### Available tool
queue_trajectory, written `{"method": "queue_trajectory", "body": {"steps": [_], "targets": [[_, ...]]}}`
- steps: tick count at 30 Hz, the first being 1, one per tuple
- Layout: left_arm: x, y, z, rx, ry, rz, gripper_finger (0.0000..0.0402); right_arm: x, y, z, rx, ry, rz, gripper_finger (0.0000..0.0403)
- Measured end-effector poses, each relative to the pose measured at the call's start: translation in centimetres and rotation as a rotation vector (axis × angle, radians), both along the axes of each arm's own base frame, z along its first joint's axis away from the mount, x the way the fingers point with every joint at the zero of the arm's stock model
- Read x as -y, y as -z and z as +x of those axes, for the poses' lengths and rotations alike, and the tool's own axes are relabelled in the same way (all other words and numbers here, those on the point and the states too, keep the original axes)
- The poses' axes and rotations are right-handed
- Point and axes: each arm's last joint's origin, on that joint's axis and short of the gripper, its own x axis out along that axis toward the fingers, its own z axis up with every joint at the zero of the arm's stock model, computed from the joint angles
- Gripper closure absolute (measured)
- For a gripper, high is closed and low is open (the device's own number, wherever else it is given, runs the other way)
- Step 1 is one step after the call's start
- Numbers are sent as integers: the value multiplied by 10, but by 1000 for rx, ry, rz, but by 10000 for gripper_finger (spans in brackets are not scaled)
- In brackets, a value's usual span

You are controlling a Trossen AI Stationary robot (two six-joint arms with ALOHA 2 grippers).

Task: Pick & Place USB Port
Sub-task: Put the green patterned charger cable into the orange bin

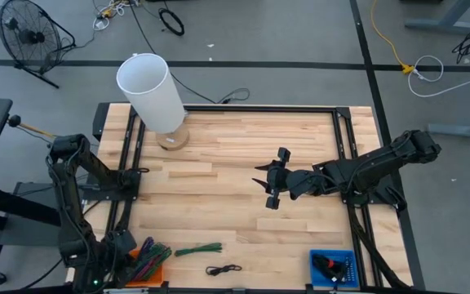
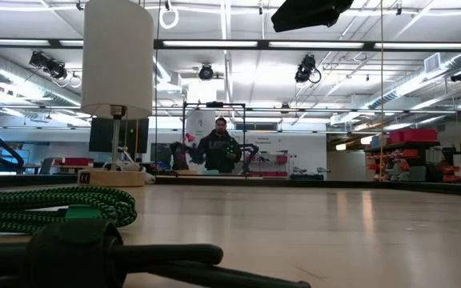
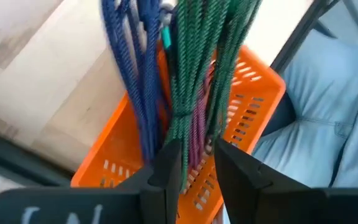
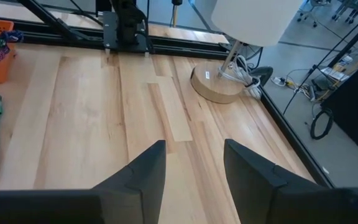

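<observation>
Nearest us on the desk [image 1: 219,216], a black cable [image 1: 223,269] lies beside a green bundle [image 1: 198,250]. Our left tool [image 3: 194,165] stands parted over cables in the orange basket [image 3: 253,106]. Our right tool [image 4: 194,165] hovers open above mid-desk. Farthest stands the lamp [image 1: 153,94].
</observation>
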Motion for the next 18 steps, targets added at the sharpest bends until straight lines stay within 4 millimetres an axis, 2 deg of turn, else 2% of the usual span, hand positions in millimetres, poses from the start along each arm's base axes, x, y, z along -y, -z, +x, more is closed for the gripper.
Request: {"method": "queue_trajectory", "body": {"steps": [3,9,12,18], "targets": [[0,-3,6,88,8,10,304,0,0,0,1,0,0,239],[-16,-20,26,286,9,89,305,0,-1,1,16,0,5,239],[-28,-27,47,336,38,175,305,0,-2,1,26,0,8,239],[-56,-29,103,315,207,352,305,0,-2,1,28,0,8,239]]}}
